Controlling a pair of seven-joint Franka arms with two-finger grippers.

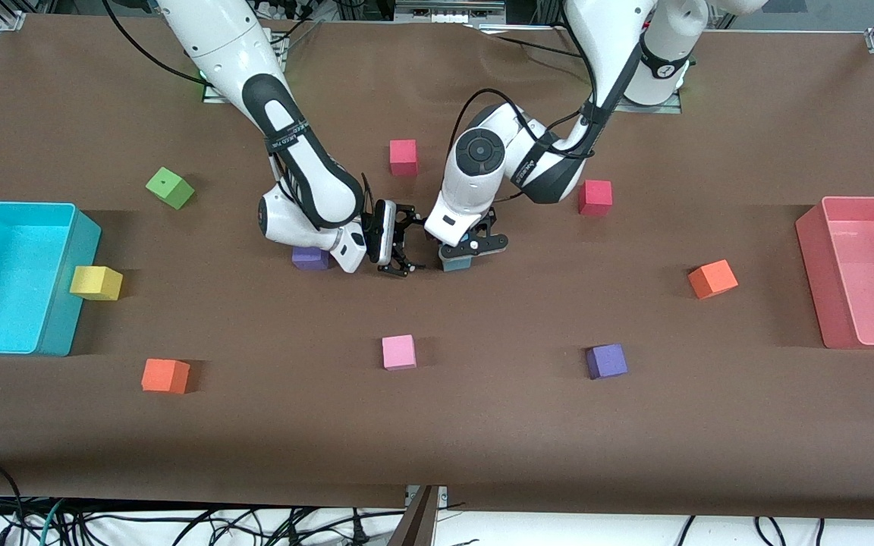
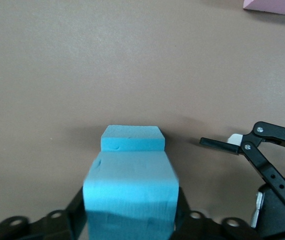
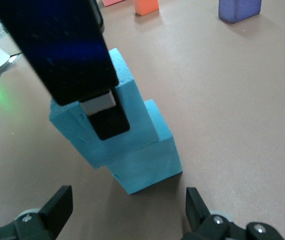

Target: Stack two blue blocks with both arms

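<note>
Brown table [image 1: 482,425]: left gripper [image 1: 458,254] sets blue block [image 2: 130,197] on another.

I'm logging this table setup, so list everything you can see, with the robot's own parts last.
blue blocks: two, sky blue, stacked at the table's middle
purple blocks: two, one nearer the camera, one partly under the right arm
red blocks: two, farther from the camera than the stack
orange blocks: two, one toward each end
pink block: one, nearer the camera than the stack
green block: one, toward the right arm's end
yellow block: one, beside the cyan bin
cyan bin: one, right arm's end
pink bin: one, left arm's end
table: one, brown
left claw: at the top blue block
right claw: open, beside the stack
</note>
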